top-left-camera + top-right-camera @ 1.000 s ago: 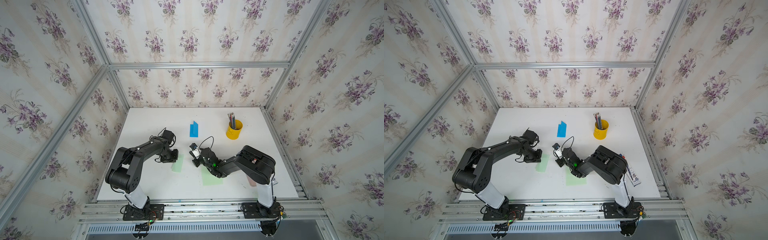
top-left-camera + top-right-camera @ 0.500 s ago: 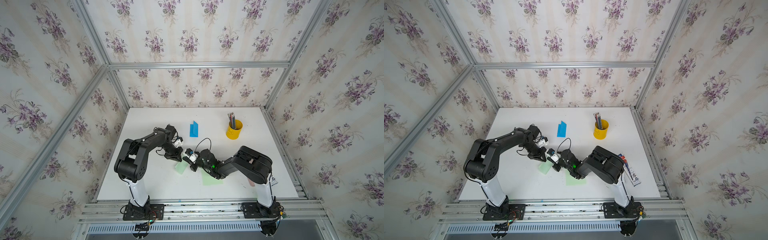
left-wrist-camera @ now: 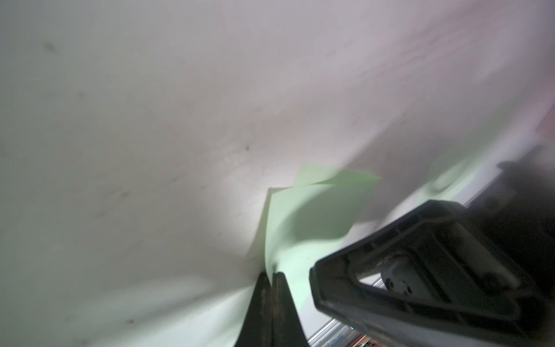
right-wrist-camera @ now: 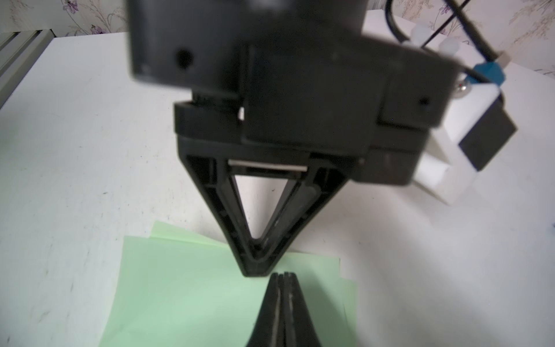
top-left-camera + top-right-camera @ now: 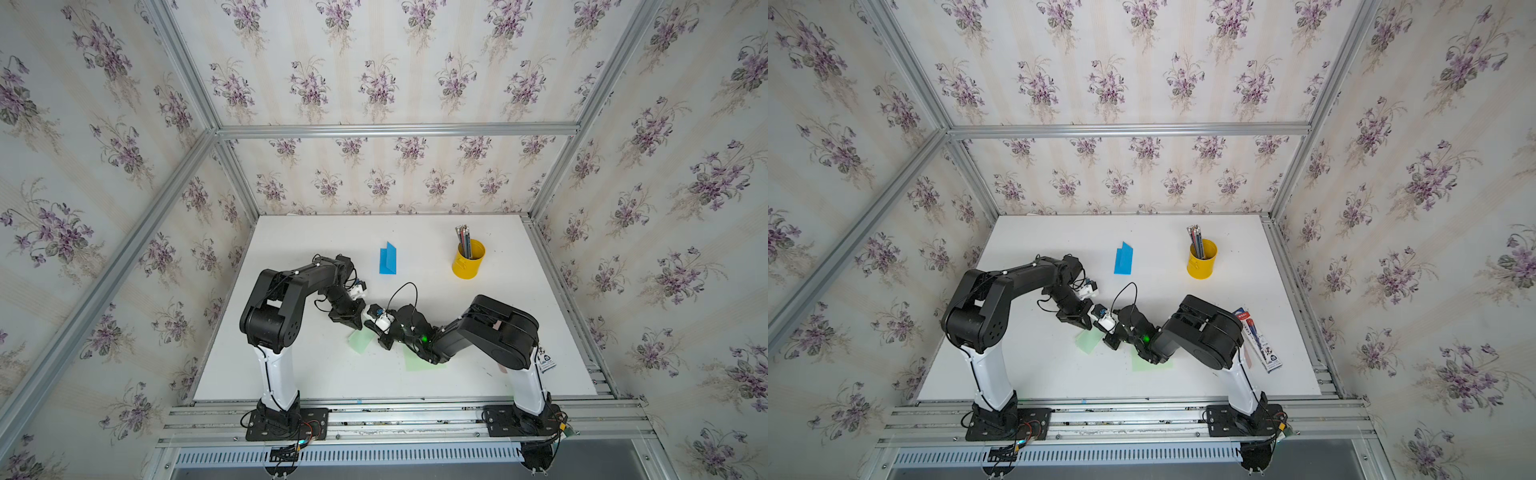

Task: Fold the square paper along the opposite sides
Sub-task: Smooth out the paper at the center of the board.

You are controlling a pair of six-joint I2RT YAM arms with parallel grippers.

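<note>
Mid-table, toward the front edge: small green paper (image 5: 360, 341) (image 5: 1088, 341), folded over on itself, two layers showing with their edges slightly out of line in the right wrist view (image 4: 195, 300); one flap curls upward in the left wrist view (image 3: 315, 216).
left gripper (image 3: 271, 275): closed, pinching an edge of the small green paper, which runs up into the slit between the fingers; tips down on the sheet in the right wrist view (image 4: 258, 269); at the paper's far side in both top views (image 5: 356, 327) (image 5: 1086, 326).
right gripper (image 4: 283, 278): closed, nothing visible between the fingers; tips low over the small green paper, just short of the left gripper's tips; touching the sheet or not, cannot tell.
arms: both reach in toward the middle, wrists almost meeting above the paper.
second green sheet (image 5: 415, 365) (image 5: 1144, 365): flat on the table, partly under the right arm, near the small green paper but apart from it.
blue paper (image 5: 387, 261) (image 5: 1123, 261): folded, farther back, well apart from both grippers.
yellow cup (image 5: 468, 264) (image 5: 1201, 264): upright toward the far right, pencils standing in it.
pencil pack (image 5: 1258, 340): lies near the table's right edge, beside the right arm, seen in a top view.
table (image 5: 291, 365) (image 5: 1025, 365): white, lightly scuffed.
</note>
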